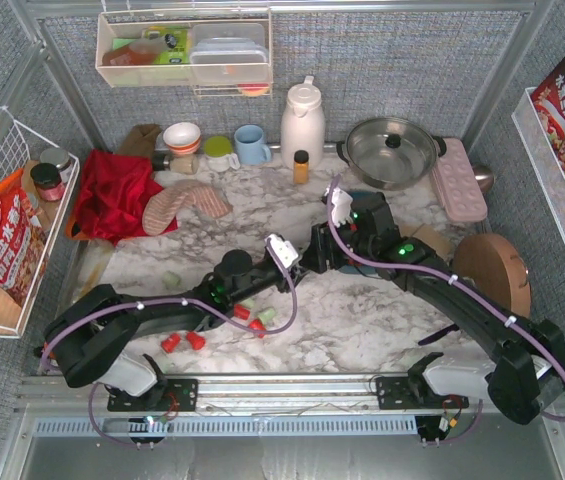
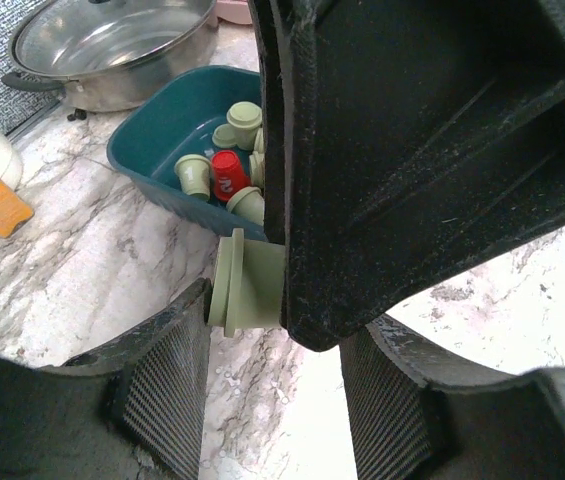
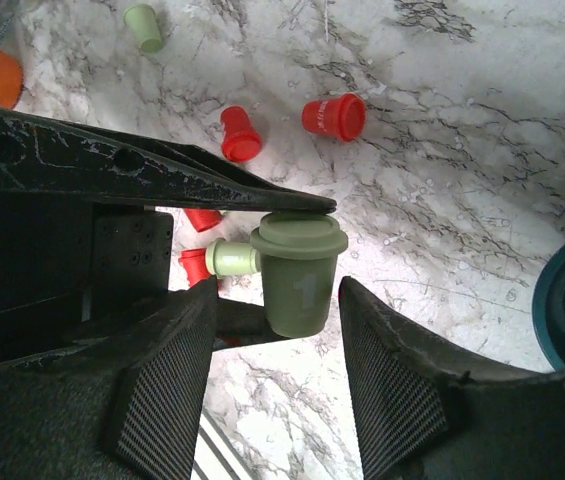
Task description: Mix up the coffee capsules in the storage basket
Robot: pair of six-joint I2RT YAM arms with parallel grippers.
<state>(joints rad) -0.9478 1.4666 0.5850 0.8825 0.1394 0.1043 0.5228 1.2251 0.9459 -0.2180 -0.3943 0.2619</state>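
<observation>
The left gripper (image 2: 277,315) pinches a green capsule (image 3: 297,285) end to end, its rim against one finger, above the table (image 3: 462,150) and near the basket (image 2: 137,165) but outside it; the right gripper (image 3: 277,288) is spread, its fingers flanking that capsule, with a gap showing on one side; the basket holds several pale capsules (image 2: 194,175) and one red capsule (image 2: 224,172); loose red capsules (image 3: 334,115) lie on the marble.
</observation>
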